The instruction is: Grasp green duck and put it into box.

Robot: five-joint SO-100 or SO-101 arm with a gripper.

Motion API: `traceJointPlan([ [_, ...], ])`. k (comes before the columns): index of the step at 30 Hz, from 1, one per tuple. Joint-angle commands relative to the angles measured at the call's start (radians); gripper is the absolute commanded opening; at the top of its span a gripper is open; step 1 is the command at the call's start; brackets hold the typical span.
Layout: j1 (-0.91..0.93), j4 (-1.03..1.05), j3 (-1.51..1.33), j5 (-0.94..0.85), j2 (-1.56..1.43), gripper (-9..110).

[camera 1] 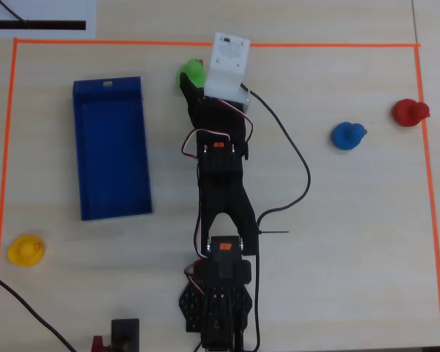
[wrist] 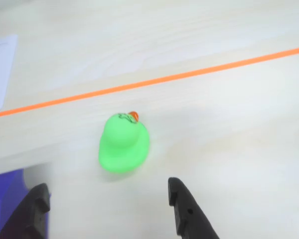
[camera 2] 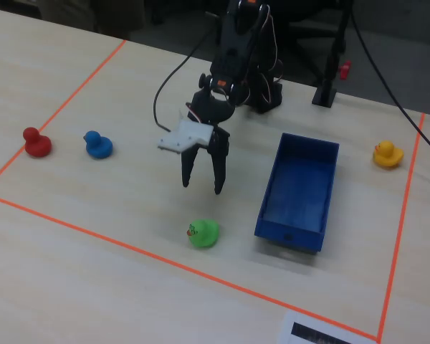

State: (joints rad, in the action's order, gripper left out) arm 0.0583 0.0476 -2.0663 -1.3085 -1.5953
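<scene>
**Claw above the green duck, grasp not yet made**

The table carries an orange tape border framing the work area. The arm reaches from its base at 6 o'clock in the overhead view straight up toward 12 o'clock. The box, a long dark blue tray, lies at about 9 o'clock from the arm's middle and holds nothing.

The gripper hangs with its two dark fingers spread apart and pointing down, released and empty. In the fixed view it sits above the table, with the green duck at about 6 o'clock from the fingertips and clear of them. In the wrist view the duck stands upright between the spread fingers' line, just inside the tape.

A yellow duck, a blue duck and a red duck sit well apart from the action.

By my reading, only the approach is done. Lowering, closing on the duck, carrying it to the box and dropping it all remain.
</scene>
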Motion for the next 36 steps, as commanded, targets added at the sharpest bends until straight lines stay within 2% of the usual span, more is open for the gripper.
traceJointPlan([
  [1, -0.023, -0.048, 0.132, -0.012, 0.104, 30],
  [6, -0.018, -0.060, 0.258, -0.009, 0.239, 30],
  [30, -0.038, -0.080, 0.483, 0.066, 0.549, 26],
  [32, -0.038, -0.080, 0.500, 0.074, 0.558, 21],
  [35, -0.038, -0.077, 0.502, 0.069, 0.561, 1],
  [36, -0.038, -0.075, 0.500, 0.074, 0.561, 0],
])
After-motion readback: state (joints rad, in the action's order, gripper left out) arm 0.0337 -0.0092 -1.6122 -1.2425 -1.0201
